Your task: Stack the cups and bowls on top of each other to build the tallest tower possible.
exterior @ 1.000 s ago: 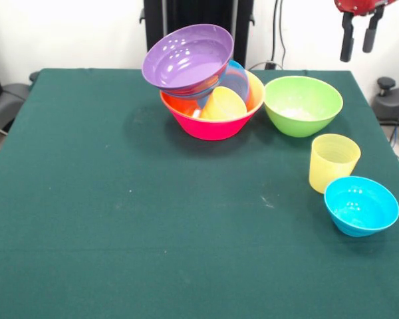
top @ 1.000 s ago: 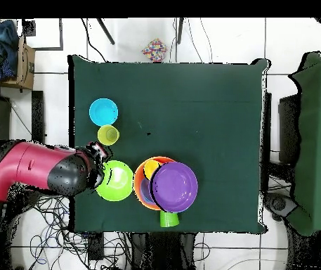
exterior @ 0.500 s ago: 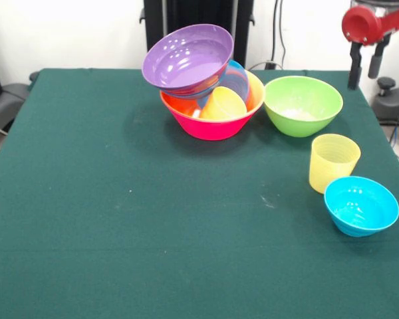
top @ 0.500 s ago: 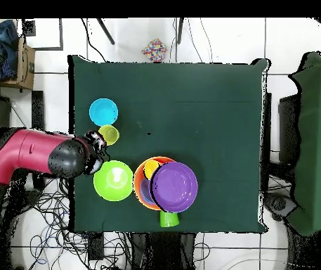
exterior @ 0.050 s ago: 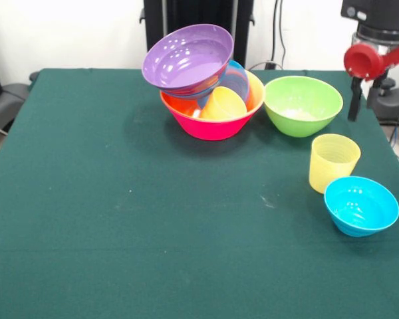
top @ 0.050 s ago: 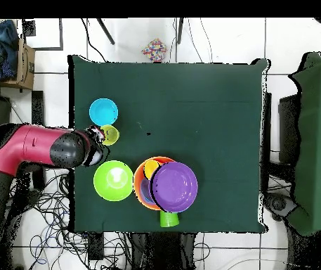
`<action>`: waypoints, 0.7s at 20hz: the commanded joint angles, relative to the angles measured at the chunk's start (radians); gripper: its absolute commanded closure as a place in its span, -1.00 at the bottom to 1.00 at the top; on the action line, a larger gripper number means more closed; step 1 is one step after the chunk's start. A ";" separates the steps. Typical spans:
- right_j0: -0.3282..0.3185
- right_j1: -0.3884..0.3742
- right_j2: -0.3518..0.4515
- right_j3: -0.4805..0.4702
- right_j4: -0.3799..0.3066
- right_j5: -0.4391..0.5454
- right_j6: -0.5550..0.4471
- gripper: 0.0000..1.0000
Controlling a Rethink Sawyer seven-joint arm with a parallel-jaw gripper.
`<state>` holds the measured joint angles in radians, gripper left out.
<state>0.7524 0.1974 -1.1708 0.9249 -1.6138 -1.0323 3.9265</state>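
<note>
The tower (exterior @ 0.050 s ago: 211,119) stands at the far middle of the table. Its base is a pink bowl holding an orange bowl, a tilted blue bowl (exterior @ 0.050 s ago: 237,78), a yellow-orange cup (exterior @ 0.050 s ago: 223,105) and a tilted purple bowl (exterior @ 0.050 s ago: 188,56) on top. To its right sit a green bowl (exterior @ 0.050 s ago: 302,105), a ribbed pale yellow cup (exterior @ 0.050 s ago: 333,161) and a small blue bowl (exterior @ 0.050 s ago: 361,205). My gripper (exterior @ 0.050 s ago: 362,100) hangs open and empty beyond the green bowl's right side. From overhead, the gripper (top @ 0.050 s ago: 94,135) is just beside the pale yellow cup (top @ 0.050 s ago: 109,134). A green cup (top @ 0.050 s ago: 168,219) lies by the tower.
The green bowl (top @ 0.050 s ago: 113,180), pale yellow cup and small blue bowl (top @ 0.050 s ago: 103,111) line one side of the green table (top @ 0.050 s ago: 212,126). My red arm (top @ 0.050 s ago: 40,149) reaches in over that table edge. Cables lie on the floor around the table.
My gripper has come down and moved away from the green bowl, toward the pale yellow cup. The bowls and cups have not moved.
</note>
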 commanded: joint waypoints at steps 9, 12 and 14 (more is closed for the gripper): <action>-0.027 0.107 0.113 -0.112 0.095 0.160 0.075 -1.00; -0.029 0.122 0.108 -0.120 0.108 0.177 0.070 -1.00; -0.028 0.126 0.103 -0.121 0.113 0.181 0.068 -1.00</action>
<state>0.7515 0.2898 -1.1709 0.8908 -1.5564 -0.9583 3.9265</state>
